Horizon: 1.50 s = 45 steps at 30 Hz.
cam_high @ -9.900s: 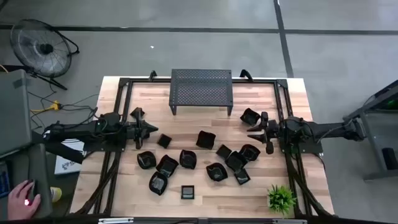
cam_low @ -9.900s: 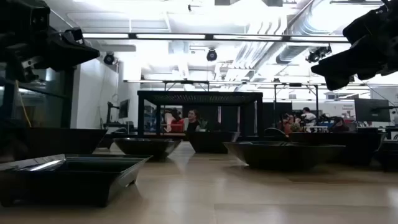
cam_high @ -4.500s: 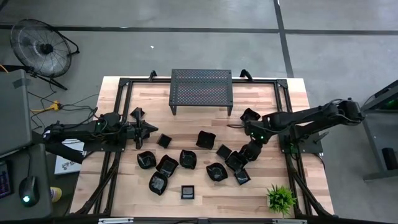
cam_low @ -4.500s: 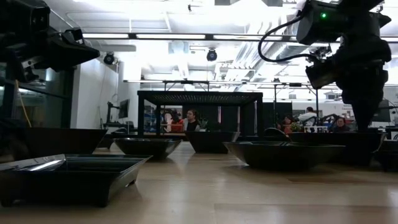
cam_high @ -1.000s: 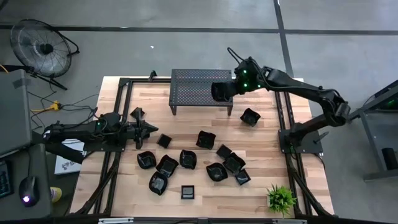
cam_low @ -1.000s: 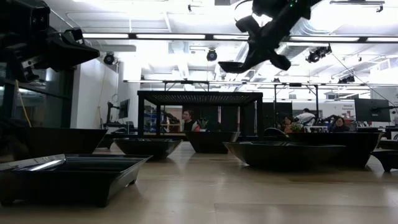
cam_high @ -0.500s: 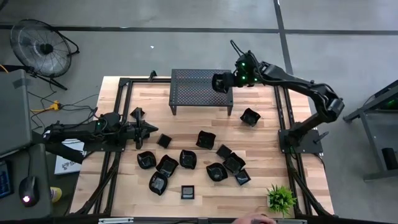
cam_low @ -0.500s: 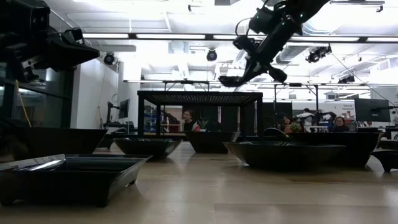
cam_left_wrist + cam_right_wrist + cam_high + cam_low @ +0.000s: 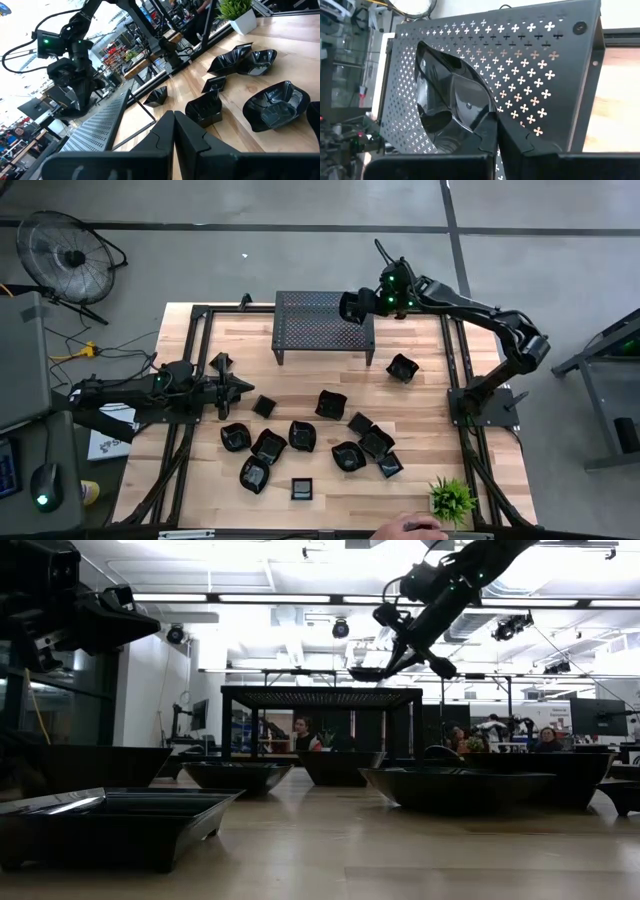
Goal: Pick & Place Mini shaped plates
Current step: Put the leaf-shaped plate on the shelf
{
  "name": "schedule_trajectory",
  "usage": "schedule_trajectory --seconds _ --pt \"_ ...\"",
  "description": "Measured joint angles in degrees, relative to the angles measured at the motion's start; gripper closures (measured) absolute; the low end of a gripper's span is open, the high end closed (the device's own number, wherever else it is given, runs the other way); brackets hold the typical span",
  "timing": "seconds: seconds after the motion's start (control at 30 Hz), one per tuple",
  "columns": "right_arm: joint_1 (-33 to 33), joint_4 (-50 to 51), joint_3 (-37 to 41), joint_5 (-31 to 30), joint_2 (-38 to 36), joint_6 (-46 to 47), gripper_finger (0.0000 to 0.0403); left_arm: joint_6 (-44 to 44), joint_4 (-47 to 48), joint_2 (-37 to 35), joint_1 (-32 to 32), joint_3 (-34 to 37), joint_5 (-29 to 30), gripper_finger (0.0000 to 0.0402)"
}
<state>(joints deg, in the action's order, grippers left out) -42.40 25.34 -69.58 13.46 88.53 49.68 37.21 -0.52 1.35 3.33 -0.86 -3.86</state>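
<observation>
Pale wood table [image 9: 420, 490], perforated metal stand [image 9: 310, 330], right pincer [image 9: 496, 131] gripping glossy plate [image 9: 452, 102], left pincer [image 9: 250, 389] closed.

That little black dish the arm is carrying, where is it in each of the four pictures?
High view: the held plate at the right gripper, over the perforated stand.
Low view: plate just above the stand's top.
Left wrist view: cannot make it out.
Right wrist view: plate fills the centre.
Shared landmark: the stand.

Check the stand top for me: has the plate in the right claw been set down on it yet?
No. The low view shows the plate held by the right claw above the stand, with a gap between them.
</observation>
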Motion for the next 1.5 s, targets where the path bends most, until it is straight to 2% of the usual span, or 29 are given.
schedule_trajectory --seconds 0.27,0.47,0.73,1.2,1.5 --pt "-0.1 -2.22 2.14 1.72 0.04 2.92 0.0393 0.02 0.01 0.01 0.0 0.0 0.0 0.0399" --pt "-0.1 -10.16 6.73 5.12 0.07 5.91 0.0392 0.01 -0.01 0.0 0.02 0.0 0.02 0.0399" --pt "-0.66 -10.2 9.4 6.83 0.07 5.76 0.0392 0.0 0.0 0.0 0.02 0.0 0.0 0.0399" --pt "-1.15 -10.66 9.51 9.36 0.03 2.86 0.039 0.02 0.01 -0.01 0.0 0.0 0.02 0.0399" --pt "-1.45 -10.12 9.53 9.28 -1.72 1.36 0.0356 0.01 0.01 0.01 0.0 0.0 0.01 0.0399"
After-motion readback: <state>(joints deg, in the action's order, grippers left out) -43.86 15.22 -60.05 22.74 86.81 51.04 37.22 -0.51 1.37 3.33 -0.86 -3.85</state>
